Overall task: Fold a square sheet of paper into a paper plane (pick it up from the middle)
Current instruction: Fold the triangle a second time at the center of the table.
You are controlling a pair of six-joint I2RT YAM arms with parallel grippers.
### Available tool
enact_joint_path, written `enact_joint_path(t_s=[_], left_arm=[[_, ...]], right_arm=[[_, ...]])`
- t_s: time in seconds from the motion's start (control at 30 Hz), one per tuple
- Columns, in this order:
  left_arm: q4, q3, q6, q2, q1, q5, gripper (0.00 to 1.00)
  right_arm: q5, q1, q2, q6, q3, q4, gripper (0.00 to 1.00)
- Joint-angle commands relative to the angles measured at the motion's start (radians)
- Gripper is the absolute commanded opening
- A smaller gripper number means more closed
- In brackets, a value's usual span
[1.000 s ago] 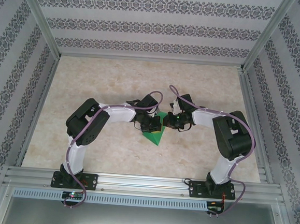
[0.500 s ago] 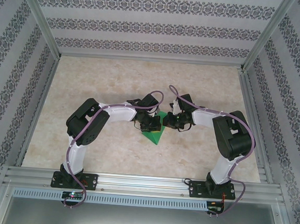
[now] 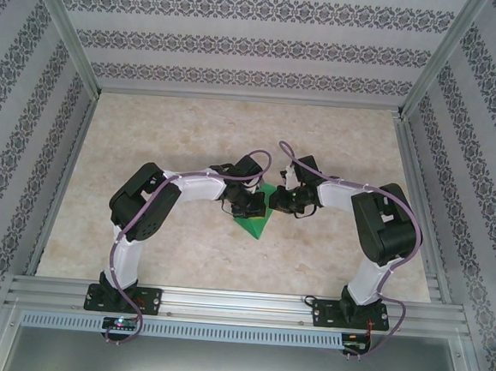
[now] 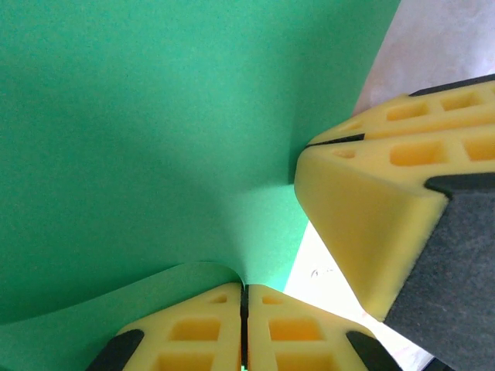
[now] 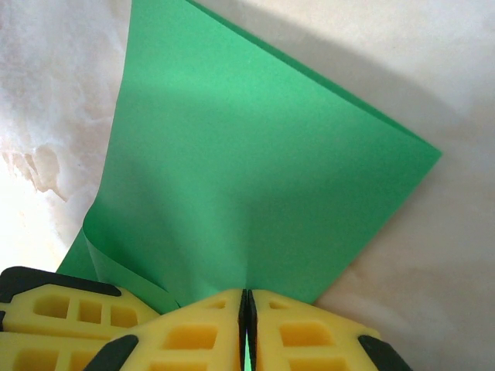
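Creasing stage, by the look of it: square sheet of paper [image 3: 257, 217] at mid-table between the two arms, bent into a rough triangle with its tip toward the near edge. Far from finished; no crisp centre crease to be seen, only a soft curl along the lower edge in both wrist views.

Left gripper [image 4: 243, 287] clamped on the sheet, yellow pads pressed flat together, green edge curling in at their tips. Right gripper [image 5: 247, 297] likewise closed on the paper, pinching its near edge. Very near each other: right arm's yellow fingers [image 4: 363, 224] just beside the pinch point in the left wrist view, left arm's fingers [image 5: 54, 309] at the lower left in the right wrist view.

Marbled tabletop [image 3: 191, 138] beneath and beyond the sheet. Contact between paper corners and table: cannot tell.

Next, probably: bring the two halves edge to edge, keep both pinches firm, lower onto the table, press along the bend to set a sharp fold. Calls for matched motion from both sides; risk of buckling or slipping under uneven pull.
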Motion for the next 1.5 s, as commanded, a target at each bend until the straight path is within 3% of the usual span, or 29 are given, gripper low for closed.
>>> enact_joint_path(t_s=[0.0,0.43,0.6,0.97,1.1,1.47], left_arm=[[-0.064,-0.003,0.027,0.029,-0.011,-0.045,0.13],[0.019,-0.034,0.024,0.018,-0.014,-0.015,0.4],[0.051,-0.055,0.022,-0.001,-0.013,-0.005,0.42],[0.112,-0.1,0.027,-0.048,-0.014,-0.005,0.26],[0.131,-0.111,0.024,-0.054,-0.013,0.002,0.26],[0.097,-0.105,0.052,-0.037,-0.014,0.004,0.1]], right_arm=[[0.03,-0.001,0.012,-0.022,-0.03,-0.03,0.13],[0.023,-0.002,-0.009,-0.021,-0.036,-0.029,0.13],[0.016,-0.003,-0.014,-0.019,-0.037,-0.026,0.13],[0.003,-0.004,-0.015,-0.014,-0.037,-0.019,0.13],[0.005,-0.004,-0.012,-0.014,-0.041,-0.016,0.13],[-0.012,-0.003,-0.041,-0.008,-0.034,-0.025,0.13]])
